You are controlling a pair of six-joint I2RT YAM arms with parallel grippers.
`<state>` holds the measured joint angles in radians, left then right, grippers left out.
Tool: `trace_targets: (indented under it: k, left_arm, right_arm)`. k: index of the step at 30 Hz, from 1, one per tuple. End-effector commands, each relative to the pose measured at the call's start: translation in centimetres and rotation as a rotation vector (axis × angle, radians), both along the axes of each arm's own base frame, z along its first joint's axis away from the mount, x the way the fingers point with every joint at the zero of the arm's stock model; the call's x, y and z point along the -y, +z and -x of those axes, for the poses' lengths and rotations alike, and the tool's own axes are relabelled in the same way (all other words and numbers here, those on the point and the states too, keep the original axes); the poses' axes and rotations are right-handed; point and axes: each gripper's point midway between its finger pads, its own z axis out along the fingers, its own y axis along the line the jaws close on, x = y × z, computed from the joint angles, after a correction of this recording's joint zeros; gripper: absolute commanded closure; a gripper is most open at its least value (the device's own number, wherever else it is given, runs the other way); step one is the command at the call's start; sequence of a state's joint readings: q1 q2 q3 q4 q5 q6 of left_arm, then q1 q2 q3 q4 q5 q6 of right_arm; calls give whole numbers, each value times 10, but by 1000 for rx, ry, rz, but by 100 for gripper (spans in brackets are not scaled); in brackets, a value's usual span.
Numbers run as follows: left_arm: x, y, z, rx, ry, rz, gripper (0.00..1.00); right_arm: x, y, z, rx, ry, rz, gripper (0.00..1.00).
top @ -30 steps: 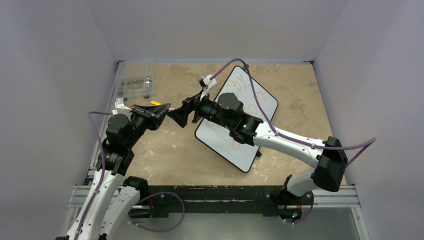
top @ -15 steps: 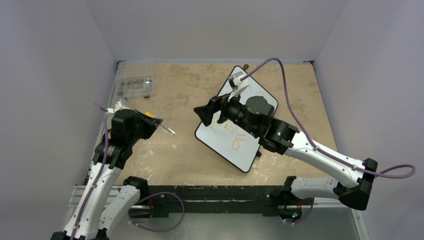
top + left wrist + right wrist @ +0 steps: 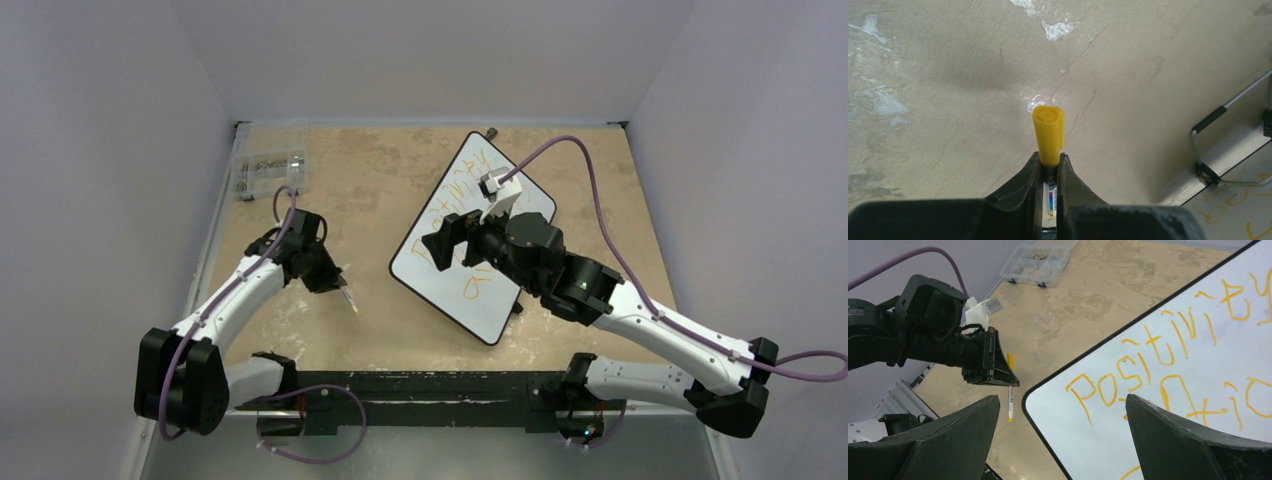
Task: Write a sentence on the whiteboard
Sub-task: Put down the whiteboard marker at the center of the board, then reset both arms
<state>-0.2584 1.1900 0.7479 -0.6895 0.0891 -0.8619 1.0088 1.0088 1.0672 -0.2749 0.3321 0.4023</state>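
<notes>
Right of centre on the desk (image 3: 380, 180), the whiteboard (image 3: 497, 312) sits at an angle and carries the sentence (image 3: 1168, 352) in orange lettering; the writing appears complete. Right gripper (image 3: 1060, 405) hovers over the board, spread wide and grasping nothing. Left gripper (image 3: 1049, 167), toward the left edge, is clenched on the capped yellow marker (image 3: 1048, 135); setting it down is probably all that is left.

Orange sentence (image 3: 1158, 347) on whiteboard (image 3: 1083, 435): "Positivity"; lower line cut off.

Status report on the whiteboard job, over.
Left pincer shut on yellow marker, over the table beside the board. Right pincer open, above the whiteboard. Sentence written, top line "Positivity". Nothing blocking; parts box in far corner.
</notes>
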Motion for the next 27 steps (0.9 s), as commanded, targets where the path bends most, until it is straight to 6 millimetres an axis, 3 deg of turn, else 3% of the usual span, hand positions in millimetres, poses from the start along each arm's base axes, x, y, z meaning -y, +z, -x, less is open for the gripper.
trace_targets:
  k: [1, 6, 9, 11, 16, 18, 23, 27]
  left_arm:
    - [2, -12, -3, 40, -71, -12, 100]
    - [3, -24, -4, 33, -90, -17, 96]
    - [3, -28, -5, 20, -99, -20, 84]
    - [3, -31, -4, 15, -101, -22, 67]
    - [7, -26, -4, 55, -122, 3, 13]
    - [7, -20, -3, 76, -126, 8, 1]
    - [6, 7, 0, 115, -135, 10, 0]
    - [3, 46, 4, 172, -168, 2, 0]
  right_arm:
    - [24, -2, 1, -1, -81, 1, 1]
    - [33, -5, 4, -6, -100, 2, 1]
    - [36, -5, 4, -4, -106, 7, 1]
    - [37, -4, 4, -3, -110, 9, 1]
    - [41, -3, 4, 3, -119, 15, 1]
    - [44, -2, 4, 8, -126, 19, 1]
    - [54, 5, 5, 37, -138, 23, 1]
    - [59, 15, 13, 60, -114, 0, 1]
